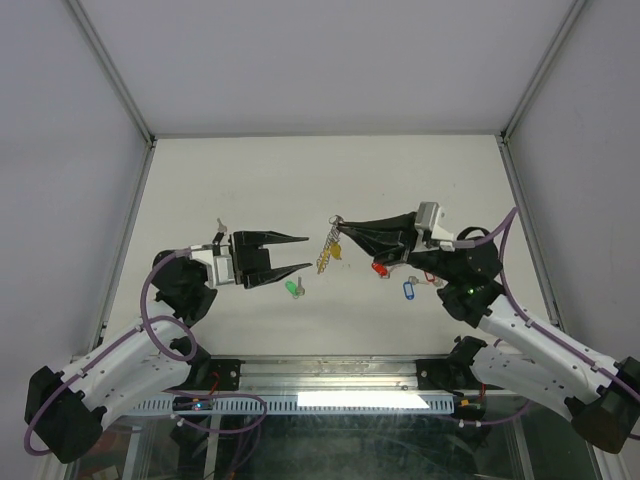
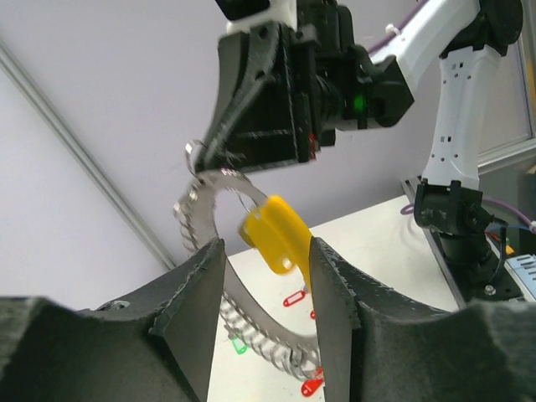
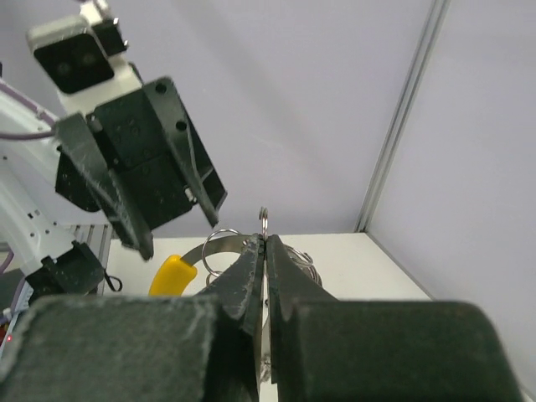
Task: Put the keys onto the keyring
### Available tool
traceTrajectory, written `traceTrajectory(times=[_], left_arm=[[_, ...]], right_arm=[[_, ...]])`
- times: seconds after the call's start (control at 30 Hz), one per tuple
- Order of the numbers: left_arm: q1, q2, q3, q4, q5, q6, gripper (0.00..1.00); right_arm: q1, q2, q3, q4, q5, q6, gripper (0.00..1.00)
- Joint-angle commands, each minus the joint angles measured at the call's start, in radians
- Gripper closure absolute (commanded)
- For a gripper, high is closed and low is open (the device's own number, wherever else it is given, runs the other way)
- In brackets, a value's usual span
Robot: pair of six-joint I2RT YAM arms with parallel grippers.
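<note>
Judging by the keyring [image 1: 327, 250] hanging at the centre from the shut right claw [image 1: 338, 224], the open, empty left claw [image 1: 302, 254] just left of it should close on that keyring to take it from the right claw.

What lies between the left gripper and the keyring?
Nothing; in the top view only bare table shows between the left gripper and the keyring.

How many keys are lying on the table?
5 show clearly from above: a green key near the left gripper, another by that gripper's base, two red keys and a blue key beside the right arm. More may hide under that arm.
</note>
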Motion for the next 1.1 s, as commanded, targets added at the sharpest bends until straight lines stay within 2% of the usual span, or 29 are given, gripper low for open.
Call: traceTrajectory(times=[0.0, 0.5, 0.73, 1.07], left_arm=[[0.007, -0.014, 0.042, 0.091, -0.045, -0.071, 0.58], [0.007, 0.040, 0.067, 0.059, -0.010, -0.065, 0.69], [-0.001, 0.070, 0.077, 0.072, 0.015, -0.065, 0.72], [-0.038, 0.084, 0.089, 0.023, 0.052, -0.020, 0.71]], right_arm=[[0.001, -0.032, -0.022, 0.046, -0.069, -0.057, 1.00], [0.001, -0.005, 0.008, -0.033, -0.245, -0.124, 1.00], [0.001, 0.018, 0.028, -0.046, -0.255, -0.122, 1.00], [0.001, 0.033, 0.039, -0.040, -0.243, -0.114, 1.00]])
